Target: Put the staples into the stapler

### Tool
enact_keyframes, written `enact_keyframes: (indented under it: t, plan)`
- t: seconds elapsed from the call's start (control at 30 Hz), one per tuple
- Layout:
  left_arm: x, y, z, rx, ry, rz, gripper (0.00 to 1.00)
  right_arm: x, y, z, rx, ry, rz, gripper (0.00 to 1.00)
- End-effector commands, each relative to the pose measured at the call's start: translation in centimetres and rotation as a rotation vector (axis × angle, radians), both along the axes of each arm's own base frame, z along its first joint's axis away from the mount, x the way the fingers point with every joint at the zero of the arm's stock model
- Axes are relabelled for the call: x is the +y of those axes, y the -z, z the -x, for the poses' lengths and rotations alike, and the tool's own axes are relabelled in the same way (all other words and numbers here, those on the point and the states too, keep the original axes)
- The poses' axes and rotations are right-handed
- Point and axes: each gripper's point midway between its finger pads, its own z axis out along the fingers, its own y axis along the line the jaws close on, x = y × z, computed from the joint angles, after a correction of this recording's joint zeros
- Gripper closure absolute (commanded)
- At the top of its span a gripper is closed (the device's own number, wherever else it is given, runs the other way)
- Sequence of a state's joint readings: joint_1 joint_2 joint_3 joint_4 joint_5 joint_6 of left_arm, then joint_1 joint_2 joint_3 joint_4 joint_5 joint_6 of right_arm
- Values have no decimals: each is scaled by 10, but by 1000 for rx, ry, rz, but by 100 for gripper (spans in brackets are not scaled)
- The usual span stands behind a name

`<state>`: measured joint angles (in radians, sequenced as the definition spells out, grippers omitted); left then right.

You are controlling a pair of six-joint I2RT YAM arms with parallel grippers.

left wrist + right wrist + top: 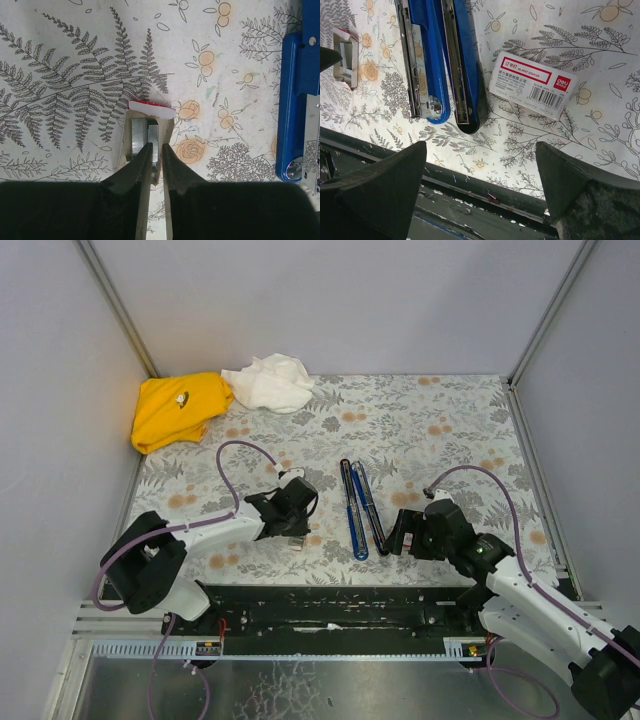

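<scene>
The stapler (pixel 360 508) lies opened flat at the table's middle, its blue arm and black base side by side; it also shows in the right wrist view (pixel 440 60) and at the left wrist view's right edge (pixel 295 100). The whitish staples box with red print (pixel 532 85) lies right of it. Its small inner tray (pixel 167 131) rests on the cloth left of the stapler, with silvery staple strips (pixel 139 140) inside. My left gripper (pixel 156 150) is over the tray, jaws nearly together around the near end of one strip. My right gripper (pixel 482 175) is wide open and empty, just short of the box.
A yellow cloth (pixel 178 410) and a white cloth (pixel 268 382) lie at the back left. A black rail (pixel 330 605) runs along the near edge of the table. Grey walls close in the left, back and right sides.
</scene>
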<state>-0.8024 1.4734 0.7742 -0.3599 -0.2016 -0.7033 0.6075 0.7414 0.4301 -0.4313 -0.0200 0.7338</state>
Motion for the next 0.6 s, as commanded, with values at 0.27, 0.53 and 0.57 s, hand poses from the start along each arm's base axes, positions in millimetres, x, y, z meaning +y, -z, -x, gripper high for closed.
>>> enact_keyframes:
  t: [0.27, 0.53, 0.57]
  plan:
    - [2, -10, -1, -32, -15, 16, 77, 6, 0, -3, -12, 10, -46, 4]
    - [0, -5, 3, -13, -5, 27, 73, 7, -5, -3, -11, 12, -55, 4]
    - [2, -6, 4, -19, -11, 29, 72, 6, -4, -2, -13, 14, -55, 4]
